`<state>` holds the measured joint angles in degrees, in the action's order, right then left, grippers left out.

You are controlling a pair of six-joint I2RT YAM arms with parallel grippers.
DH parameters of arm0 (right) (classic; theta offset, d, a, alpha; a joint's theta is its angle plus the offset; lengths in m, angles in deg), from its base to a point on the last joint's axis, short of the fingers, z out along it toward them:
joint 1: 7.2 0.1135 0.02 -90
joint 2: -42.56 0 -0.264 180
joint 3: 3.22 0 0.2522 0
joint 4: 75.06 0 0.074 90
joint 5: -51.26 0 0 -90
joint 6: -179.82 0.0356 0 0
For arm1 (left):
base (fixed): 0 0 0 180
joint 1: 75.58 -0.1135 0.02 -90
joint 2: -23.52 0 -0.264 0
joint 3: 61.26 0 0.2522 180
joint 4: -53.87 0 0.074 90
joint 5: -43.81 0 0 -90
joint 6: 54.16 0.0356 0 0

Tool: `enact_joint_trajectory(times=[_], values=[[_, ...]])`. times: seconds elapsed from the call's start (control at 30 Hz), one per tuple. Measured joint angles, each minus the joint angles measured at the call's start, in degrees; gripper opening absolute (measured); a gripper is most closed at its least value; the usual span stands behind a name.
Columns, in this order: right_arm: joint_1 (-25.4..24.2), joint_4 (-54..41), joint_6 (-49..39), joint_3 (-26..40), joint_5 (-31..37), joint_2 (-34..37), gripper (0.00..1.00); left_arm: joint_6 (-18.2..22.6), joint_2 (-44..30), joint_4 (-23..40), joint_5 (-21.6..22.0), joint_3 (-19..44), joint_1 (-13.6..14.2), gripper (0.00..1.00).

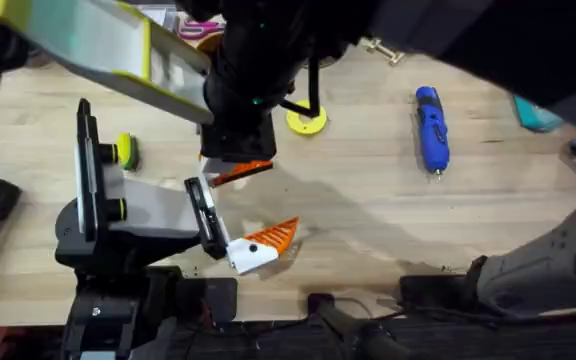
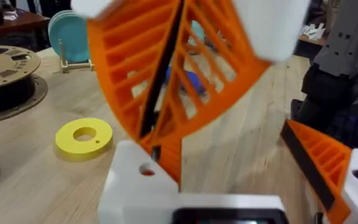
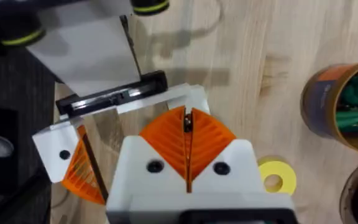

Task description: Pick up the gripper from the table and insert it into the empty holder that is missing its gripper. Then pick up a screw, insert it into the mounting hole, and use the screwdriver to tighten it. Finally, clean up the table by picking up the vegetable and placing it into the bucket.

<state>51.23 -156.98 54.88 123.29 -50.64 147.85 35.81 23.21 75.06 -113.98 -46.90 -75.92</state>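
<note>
**Right jaws pinched on the gripper, at the holder**

Your right gripper [image 1: 240,168] sits left of the counter's [image 1: 368,210] centre, reached across from its base at 4 o'clock. Its orange ribbed fingers [image 2: 191,81] are pressed together. They appear to pinch the gripper [image 2: 171,158], a narrow orange strip that runs from their tips and touches the white holder [image 2: 138,180]. From overhead, the same orange piece [image 1: 246,172] pokes out just under the right arm's wrist.

Your left gripper [image 1: 238,205] lies directly below, toward 6 o'clock, with its jaws spread wide. One side is the bare white holder, which has a round mounting hole [image 2: 146,169] in its face. The other side is the orange-tipped finger [image 1: 273,237] on its white mount, well apart from the holder. You can see that finger [image 3: 79,168] from the right wrist too.

The screwdriver [image 1: 431,128] lies flat on the counter toward 2 o'clock, with its bit pointing at you. It is well apart from both arms.

The bucket [image 3: 319,99] stands upright with the green vegetable [image 3: 353,102] outside it, on the counter.

A yellow ring [image 1: 306,121] lies flat at 12 o'clock, just beyond the right gripper. A filament spool [image 2: 5,74] rests on the counter past the ring in the left wrist view.
</note>
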Motion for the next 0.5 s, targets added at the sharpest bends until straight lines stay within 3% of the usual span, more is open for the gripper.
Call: enact_joint_trajectory(times=[0.5], values=[[-0.11,0.5,0.0,-0.96,-0.02,1.12,0.006,-0.24,-0.01,0.04,-0.04,0.0,0.0,0.985]])
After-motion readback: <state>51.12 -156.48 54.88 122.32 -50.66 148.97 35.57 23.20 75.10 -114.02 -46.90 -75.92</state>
